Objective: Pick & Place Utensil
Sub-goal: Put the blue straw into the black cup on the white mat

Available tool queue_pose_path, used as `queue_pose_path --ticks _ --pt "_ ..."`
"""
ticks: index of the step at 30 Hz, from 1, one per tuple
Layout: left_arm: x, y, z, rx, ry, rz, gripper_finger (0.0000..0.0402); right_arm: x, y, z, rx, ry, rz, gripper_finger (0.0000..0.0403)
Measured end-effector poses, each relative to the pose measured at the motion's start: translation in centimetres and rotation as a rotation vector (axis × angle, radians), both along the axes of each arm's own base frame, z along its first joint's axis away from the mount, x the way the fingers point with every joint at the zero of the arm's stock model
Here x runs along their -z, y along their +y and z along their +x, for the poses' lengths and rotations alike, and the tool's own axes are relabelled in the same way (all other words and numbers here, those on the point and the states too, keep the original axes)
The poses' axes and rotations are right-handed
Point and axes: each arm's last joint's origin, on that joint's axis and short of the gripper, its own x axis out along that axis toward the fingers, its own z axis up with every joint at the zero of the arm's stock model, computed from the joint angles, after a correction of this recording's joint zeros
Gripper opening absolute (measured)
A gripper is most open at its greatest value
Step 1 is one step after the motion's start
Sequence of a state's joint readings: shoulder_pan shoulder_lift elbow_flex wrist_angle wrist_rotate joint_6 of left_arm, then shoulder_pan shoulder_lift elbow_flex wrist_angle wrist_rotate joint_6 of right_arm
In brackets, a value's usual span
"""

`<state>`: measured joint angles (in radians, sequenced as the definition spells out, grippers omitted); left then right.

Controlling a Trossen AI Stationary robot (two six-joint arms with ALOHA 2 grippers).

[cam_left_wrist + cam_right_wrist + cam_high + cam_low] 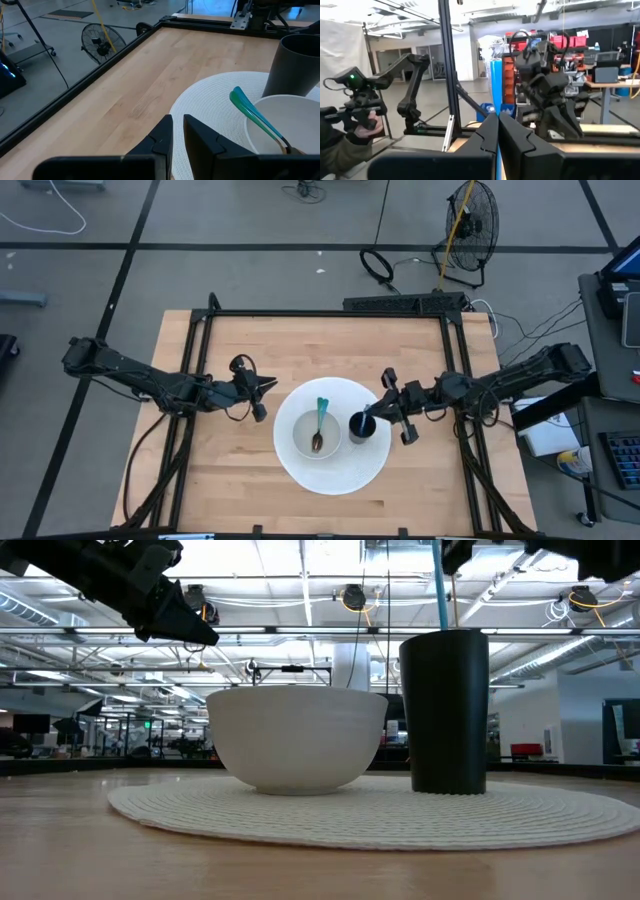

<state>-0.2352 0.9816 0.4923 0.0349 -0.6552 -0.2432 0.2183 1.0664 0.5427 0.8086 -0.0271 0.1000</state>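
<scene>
A white round mat [335, 470] lies at the middle of the table [240, 340], toward its near edge. On it stands a white bowl [318, 434] holding a teal-handled spoon [319, 424], with a dark cup [361, 427] just beside it. The right gripper [372, 420] is pinched on a blue utensil [494, 85] over the cup. The left gripper [265, 395], fingers slightly apart and empty, hangs beside the bowl.

Left tool [262, 396] nearly closed and empty; right tool [372, 416] pinched closed, arms facing inward.

Teal spoon [319, 423] rests in white bowl [301, 442].
</scene>
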Motion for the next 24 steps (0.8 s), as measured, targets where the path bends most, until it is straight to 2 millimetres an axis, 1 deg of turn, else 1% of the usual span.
queue_pose_path --ticks 3,12,15,24 --pt "0.0 0.0 0.0 0.000 0.000 0.000 0.0051 1.0 -0.1 -0.4 -0.001 0.003 0.015 0.0000" --pt "0.0 0.0 0.0 0.000 -0.001 0.000 0.0051 3.0 -0.4 -0.9 0.060 0.057 0.015 0.0000" --pt "0.0 0.0 0.0 0.000 -0.001 0.000 0.0051 3.3 -0.5 -1.0 0.079 0.068 0.018 0.0000" --pt "0.0 0.0 0.0 -0.001 -0.001 0.000 0.0051 3.4 -0.5 -1.0 0.079 0.076 0.016 0.0006"
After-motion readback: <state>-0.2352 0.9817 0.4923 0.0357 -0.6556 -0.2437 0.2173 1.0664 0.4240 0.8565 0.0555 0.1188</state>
